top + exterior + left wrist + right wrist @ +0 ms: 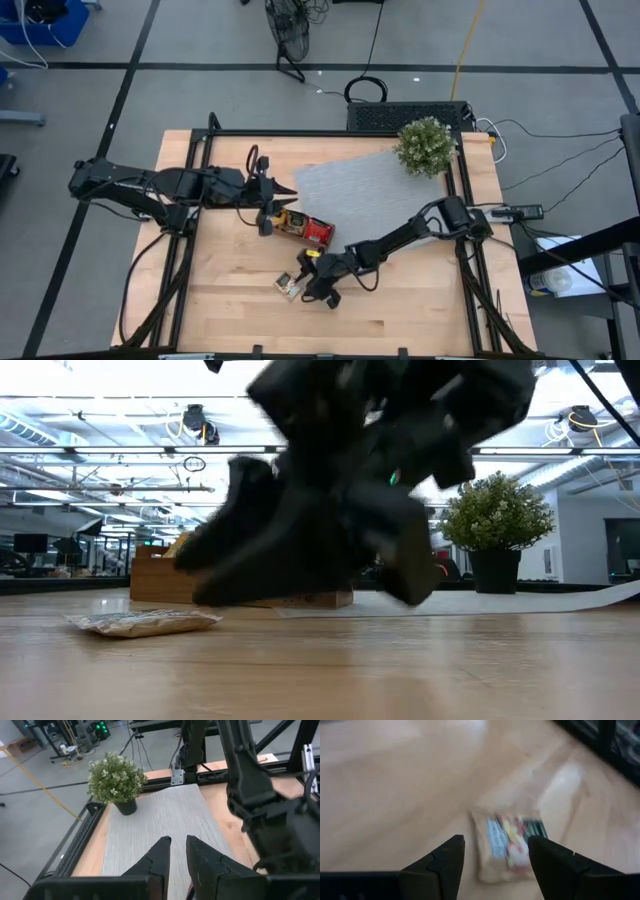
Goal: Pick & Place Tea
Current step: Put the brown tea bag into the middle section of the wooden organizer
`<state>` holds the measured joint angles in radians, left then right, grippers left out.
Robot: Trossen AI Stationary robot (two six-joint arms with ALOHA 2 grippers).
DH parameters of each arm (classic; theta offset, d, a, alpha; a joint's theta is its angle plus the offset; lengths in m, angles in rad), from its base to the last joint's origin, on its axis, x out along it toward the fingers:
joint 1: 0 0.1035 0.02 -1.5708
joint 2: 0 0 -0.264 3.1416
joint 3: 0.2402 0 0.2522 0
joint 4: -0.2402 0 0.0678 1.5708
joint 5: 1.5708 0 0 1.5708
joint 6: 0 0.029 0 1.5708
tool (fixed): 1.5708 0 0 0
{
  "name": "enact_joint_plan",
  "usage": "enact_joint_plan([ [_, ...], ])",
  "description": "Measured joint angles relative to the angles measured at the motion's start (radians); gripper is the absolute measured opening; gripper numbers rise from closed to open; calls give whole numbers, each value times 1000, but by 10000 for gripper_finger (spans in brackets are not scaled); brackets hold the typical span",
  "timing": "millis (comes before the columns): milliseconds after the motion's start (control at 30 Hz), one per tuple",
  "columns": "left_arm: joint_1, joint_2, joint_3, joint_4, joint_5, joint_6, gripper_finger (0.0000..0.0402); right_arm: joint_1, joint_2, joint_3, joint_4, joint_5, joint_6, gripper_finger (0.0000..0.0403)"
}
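A beige tea sachet [288, 287] with a coloured label lies flat on the wooden table near its near edge; it also shows in the low view as the sachet [140, 622]. My right gripper [306, 284] hovers just right of it, open. In the right wrist view the sachet [510, 845] lies ahead between the spread fingers of the gripper [495, 847], untouched. The wooden tray [303, 229] holds yellow and red sachets at the table's middle. My left gripper [290, 190] waits above the tray's far side, its fingers [176, 841] a narrow gap apart and holding nothing.
A grey mat [360, 190] covers the far middle of the table, with a potted plant [428, 146] at its far right corner. Black frame rails [200, 150] run along the table's left, right and far sides. Bare wood lies around the sachet.
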<state>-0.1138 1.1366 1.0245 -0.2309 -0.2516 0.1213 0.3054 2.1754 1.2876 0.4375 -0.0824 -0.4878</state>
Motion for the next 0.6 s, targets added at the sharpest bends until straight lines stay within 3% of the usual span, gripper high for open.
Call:
enact_joint_plan([
  [367,23,0,0,4,0,-26,69,-13,63,2,23,28,7,185],
  [600,23,0,0,4,1,-26,69,-24,64,2,-8,15,1,84],
])
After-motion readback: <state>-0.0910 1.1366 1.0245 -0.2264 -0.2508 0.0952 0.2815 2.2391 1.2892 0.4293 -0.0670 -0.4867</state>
